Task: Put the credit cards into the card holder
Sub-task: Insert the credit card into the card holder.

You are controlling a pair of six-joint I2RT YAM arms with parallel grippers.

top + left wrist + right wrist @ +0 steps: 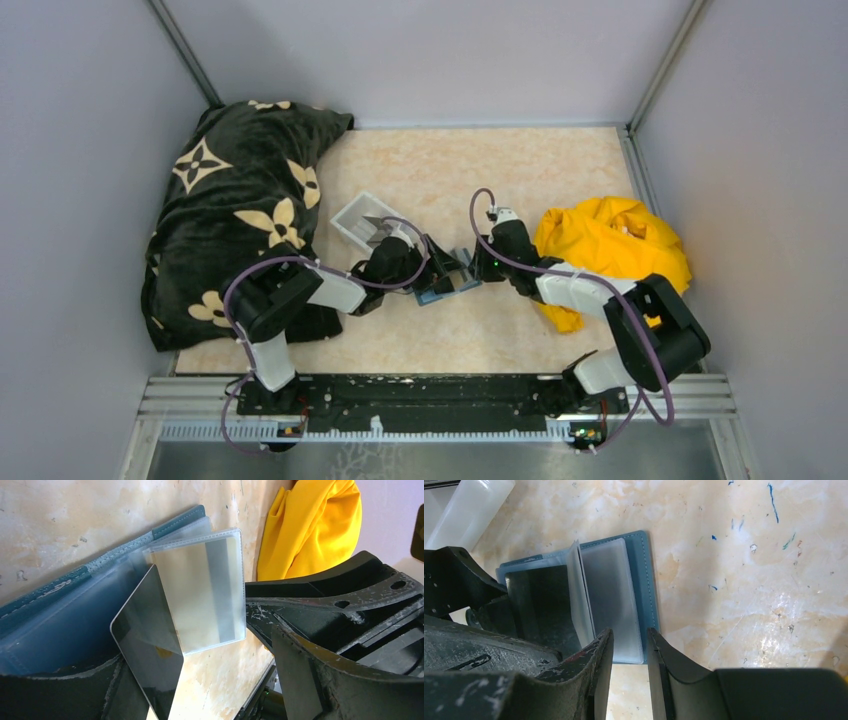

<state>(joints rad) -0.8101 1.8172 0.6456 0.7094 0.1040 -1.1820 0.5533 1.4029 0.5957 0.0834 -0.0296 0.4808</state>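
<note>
One card holder [644,570], at least two cards [150,640], one tray [349,220] — one blanket [240,200], one cloth [610,245].

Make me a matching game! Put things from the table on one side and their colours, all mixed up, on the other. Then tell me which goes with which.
Things:
1. card holder
2. blanket
3. cloth
4. tray

Colours:
a. yellow
b. see-through white
c. teal
d. black with pale flowers

Pairs: 1-c, 2-d, 3-a, 4-b
</note>
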